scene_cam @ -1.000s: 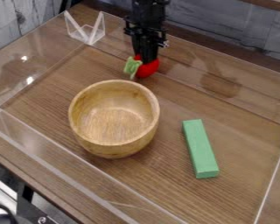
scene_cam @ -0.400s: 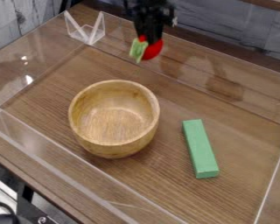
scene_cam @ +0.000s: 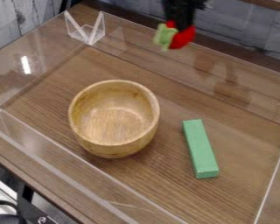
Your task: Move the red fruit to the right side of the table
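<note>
Hand (scene_cam: 175, 31): closed on the red fruit (scene_cam: 184, 37), raised above the far part of the surface (scene_cam: 230, 96). The fruit hangs directly below the hand, its red body and green leafy cap (scene_cam: 164, 36) both visible. The fingertips are dark and blurred against the fruit, so the exact contact points cannot be told.

Surface: brown wood-grain top, extending beneath the hand and toward the camera on both sides of it.

Container: one round wooden bowl (scene_cam: 115, 117), upright on the surface, nearer the camera than the hand and offset to the image left of it. The bowl's interior is in full view and holds nothing. The bowl stands well apart from the hand and the fruit.

Block: one green rectangular block (scene_cam: 199, 149), lying flat on the surface, nearer the camera than the hand and slightly to the image right of it. Its long axis runs roughly away from the camera. The block is apart from the bowl.

Wire-like white frame (scene_cam: 87, 31): located at the far edge, to the image left of the hand and apart from it. Its exact form cannot be told.
</note>
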`<state>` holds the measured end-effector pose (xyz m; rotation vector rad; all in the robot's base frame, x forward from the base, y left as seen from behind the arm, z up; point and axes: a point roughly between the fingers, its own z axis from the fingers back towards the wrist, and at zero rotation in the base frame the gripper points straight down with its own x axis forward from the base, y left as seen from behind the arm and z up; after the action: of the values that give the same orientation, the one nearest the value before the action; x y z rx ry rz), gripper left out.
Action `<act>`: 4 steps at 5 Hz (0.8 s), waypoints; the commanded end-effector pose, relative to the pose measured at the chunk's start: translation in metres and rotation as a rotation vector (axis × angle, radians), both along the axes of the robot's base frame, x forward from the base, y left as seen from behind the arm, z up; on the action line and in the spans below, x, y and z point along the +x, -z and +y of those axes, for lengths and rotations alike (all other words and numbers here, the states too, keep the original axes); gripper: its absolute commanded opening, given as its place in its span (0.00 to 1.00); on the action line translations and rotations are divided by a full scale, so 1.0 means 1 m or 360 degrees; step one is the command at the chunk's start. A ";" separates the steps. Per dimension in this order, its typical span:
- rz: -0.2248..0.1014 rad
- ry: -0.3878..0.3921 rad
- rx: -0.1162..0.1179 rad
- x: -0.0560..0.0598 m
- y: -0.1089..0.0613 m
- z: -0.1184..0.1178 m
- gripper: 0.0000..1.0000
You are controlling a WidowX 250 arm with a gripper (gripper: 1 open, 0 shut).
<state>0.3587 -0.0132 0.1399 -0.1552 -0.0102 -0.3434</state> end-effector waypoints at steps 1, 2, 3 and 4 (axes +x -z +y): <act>-0.0101 -0.0021 -0.0002 0.001 -0.026 -0.026 0.00; -0.0070 -0.0086 -0.0009 0.000 -0.006 -0.042 0.00; -0.0035 -0.0148 -0.0021 0.001 0.011 -0.052 0.00; 0.0001 -0.0139 -0.0034 0.000 0.028 -0.061 0.00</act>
<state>0.3566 -0.0722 0.0968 -0.1742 0.0277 -0.2467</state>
